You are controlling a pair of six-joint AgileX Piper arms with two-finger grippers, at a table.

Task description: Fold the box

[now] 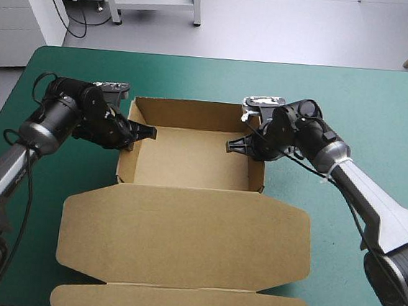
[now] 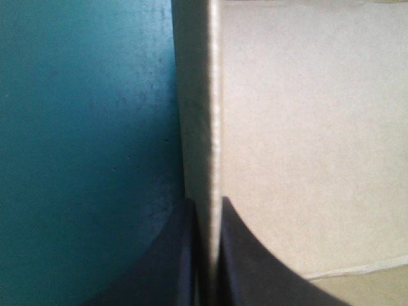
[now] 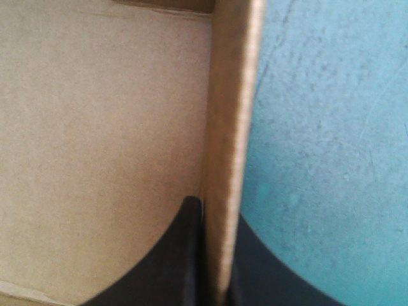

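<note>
Box [image 1: 192, 165] lid nearward, axis crosswise | left end effector [image 1: 152, 132], right end effector [image 1: 231, 146] pinching walls

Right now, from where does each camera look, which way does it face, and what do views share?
High view: above and behind the robot, facing forward and down on the table; both arms show, left gripper and right gripper at the box.
Left wrist view: above that wrist, facing along the box's left wall; its black fingers pinch it.
Right wrist view: above that wrist, facing along the right wall; its fingers pinch it.
Shared: all three show the box and the teal-green cover.
</note>
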